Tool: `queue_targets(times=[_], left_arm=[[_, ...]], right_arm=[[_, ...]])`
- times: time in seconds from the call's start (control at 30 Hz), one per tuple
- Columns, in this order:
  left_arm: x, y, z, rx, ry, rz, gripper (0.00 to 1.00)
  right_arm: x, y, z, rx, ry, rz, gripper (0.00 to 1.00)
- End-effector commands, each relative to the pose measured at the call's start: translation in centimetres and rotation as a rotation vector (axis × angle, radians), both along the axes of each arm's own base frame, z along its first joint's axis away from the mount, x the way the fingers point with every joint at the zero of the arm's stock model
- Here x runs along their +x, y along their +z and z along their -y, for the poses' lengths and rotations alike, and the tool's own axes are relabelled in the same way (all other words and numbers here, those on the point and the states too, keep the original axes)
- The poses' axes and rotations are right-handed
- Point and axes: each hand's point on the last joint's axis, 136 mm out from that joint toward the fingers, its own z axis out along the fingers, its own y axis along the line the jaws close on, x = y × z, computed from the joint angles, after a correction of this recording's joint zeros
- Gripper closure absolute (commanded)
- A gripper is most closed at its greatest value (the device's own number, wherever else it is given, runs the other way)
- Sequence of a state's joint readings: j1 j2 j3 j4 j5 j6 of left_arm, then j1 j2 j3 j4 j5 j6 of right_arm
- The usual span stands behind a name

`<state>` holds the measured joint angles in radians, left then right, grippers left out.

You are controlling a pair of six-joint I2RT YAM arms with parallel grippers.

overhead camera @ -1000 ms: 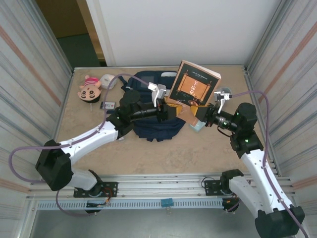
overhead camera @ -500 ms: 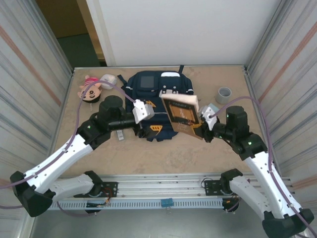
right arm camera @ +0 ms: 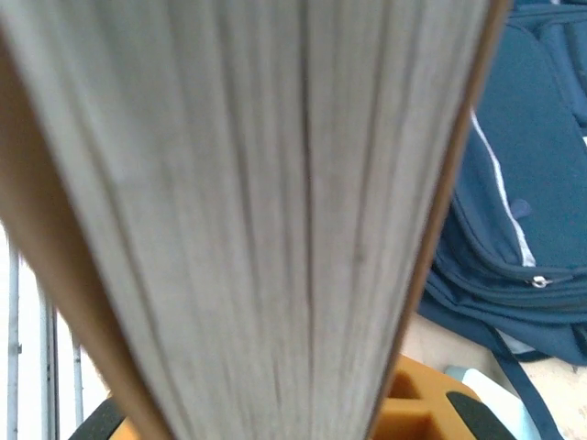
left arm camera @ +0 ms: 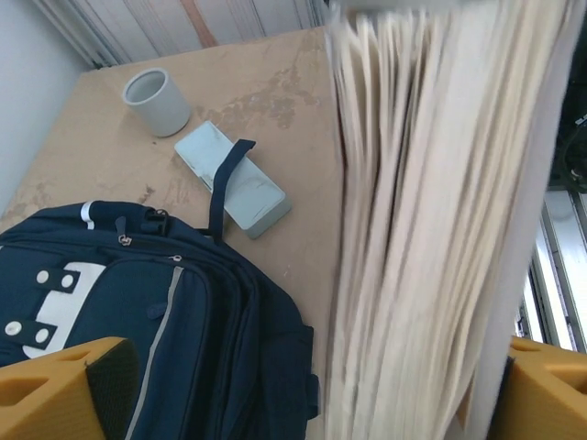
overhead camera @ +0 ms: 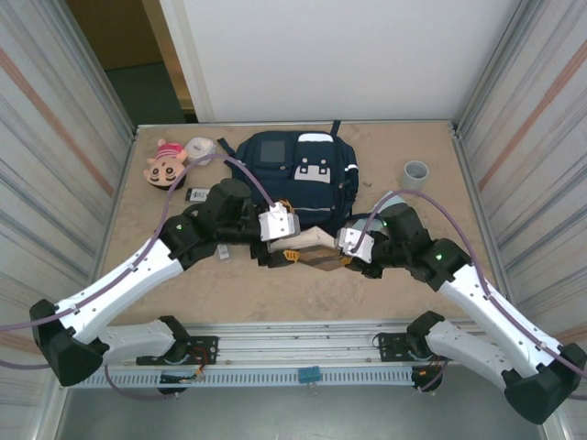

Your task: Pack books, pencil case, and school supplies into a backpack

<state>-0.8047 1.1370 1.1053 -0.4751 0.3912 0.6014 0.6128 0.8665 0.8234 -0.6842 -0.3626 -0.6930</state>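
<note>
Coming down and turned from cover up to pages up, the brown book (overhead camera: 316,242) now lies low at the near edge of the navy backpack (overhead camera: 293,170). The right claw (overhead camera: 337,249) grips it and the left claw (overhead camera: 290,240) has opened, so pushing it inside remains.

Navy backpack (overhead camera: 293,174) flat at upper centre, grey and white patches up. Brown-covered book (overhead camera: 316,243) tilted low at its lower edge, pale pages showing. Pale blue pad (left arm camera: 234,179) beside backpack, strap across it. Packet (overhead camera: 197,194) left of backpack; second packet (overhead camera: 223,249) lower.
</note>
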Motion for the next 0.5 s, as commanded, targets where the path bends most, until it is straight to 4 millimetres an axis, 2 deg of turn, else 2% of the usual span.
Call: queue_targets(times=[0.0,0.13,0.2,0.27,0.33,0.37,0.4,0.47], left_arm=[[-0.3,2.5,-0.2,-0.042,-0.019,0.079,0.09],[-0.8,0.7,0.2,0.006,-0.062,0.022,0.10],[-0.9,0.1,0.7,0.020,-0.080,-0.009,0.15],[-0.8,-0.3,1.2,0.022,-0.089,-0.029,0.31],[-0.7,-0.1,1.4,0.010,-0.092,-0.032,0.57],[-0.6,0.1,1.4,-0.009,-0.092,-0.038,0.66],[-0.5,0.6,1.3,-0.038,-0.094,-0.046,0.75],[-0.2,1.6,0.7,-0.130,-0.091,-0.081,0.92]], right_arm=[[1.1,3.6,-1.0,0.055,0.038,0.118,1.00],[0.6,4.5,-2.1,0.109,0.080,0.096,1.00],[0.6,4.9,-2.5,0.139,0.089,0.085,1.00],[0.6,5.4,-2.9,0.164,0.096,0.073,1.00],[0.7,5.9,-2.9,0.192,0.089,0.058,1.00],[0.8,6.2,-2.9,0.215,0.082,0.045,0.96],[1.0,6.6,-2.7,0.241,0.071,0.035,0.89],[1.5,7.5,-2.1,0.314,0.034,0.014,0.67]])
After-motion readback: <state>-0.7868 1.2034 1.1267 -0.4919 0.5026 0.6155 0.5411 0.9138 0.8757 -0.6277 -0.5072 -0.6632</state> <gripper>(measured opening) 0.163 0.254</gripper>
